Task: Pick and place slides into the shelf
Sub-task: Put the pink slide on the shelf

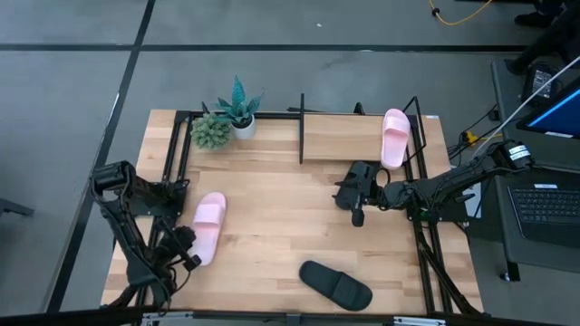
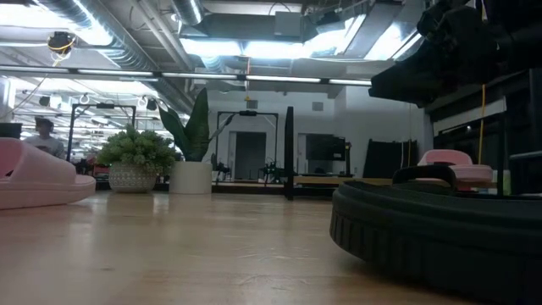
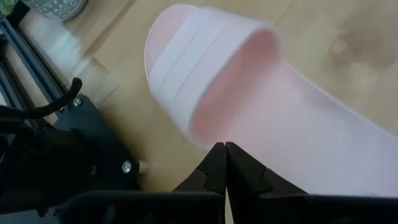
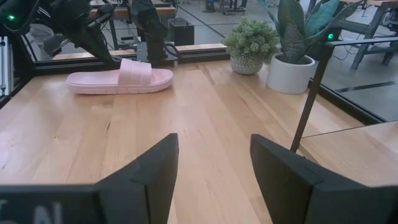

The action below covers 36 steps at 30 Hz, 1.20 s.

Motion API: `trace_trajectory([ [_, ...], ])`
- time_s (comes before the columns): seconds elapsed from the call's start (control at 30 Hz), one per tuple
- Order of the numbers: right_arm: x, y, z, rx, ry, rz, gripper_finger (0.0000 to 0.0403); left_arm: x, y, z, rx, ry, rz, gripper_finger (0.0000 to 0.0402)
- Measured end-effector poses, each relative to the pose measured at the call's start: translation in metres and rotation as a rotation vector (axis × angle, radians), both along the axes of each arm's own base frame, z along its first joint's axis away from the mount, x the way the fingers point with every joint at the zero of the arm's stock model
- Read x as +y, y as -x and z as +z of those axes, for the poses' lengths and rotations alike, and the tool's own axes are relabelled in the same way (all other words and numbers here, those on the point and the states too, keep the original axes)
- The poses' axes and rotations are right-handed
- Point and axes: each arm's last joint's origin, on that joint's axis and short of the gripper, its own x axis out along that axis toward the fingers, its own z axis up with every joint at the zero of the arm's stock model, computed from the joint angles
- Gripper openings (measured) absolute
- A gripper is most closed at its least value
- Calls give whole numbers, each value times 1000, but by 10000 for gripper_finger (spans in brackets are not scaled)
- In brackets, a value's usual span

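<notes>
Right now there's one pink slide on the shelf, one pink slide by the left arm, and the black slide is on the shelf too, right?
Not quite. The black slide is not on the shelf; the high view shows it lying on the table near the front edge. The rest holds: one pink slide sits on the shelf, and the other pink slide lies by the left arm.
</notes>
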Motion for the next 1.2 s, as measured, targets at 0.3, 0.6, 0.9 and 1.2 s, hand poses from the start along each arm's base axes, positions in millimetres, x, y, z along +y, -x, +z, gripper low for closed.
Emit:
trace_trajectory([
  [0.3,0,0,0,0,0,0,200,0,-2,1,-40,-15,-23,0],
  [0.6,0,0,0,0,0,0,200,2,-4,1,-24,-19,-4,0],
  [0.9,0,0,0,0,-4,0,200,2,-4,1,-14,-16,-1,32],
  [1.2,0,0,0,-6,-27,-5,200,3,-3,1,5,-21,8,119],
])
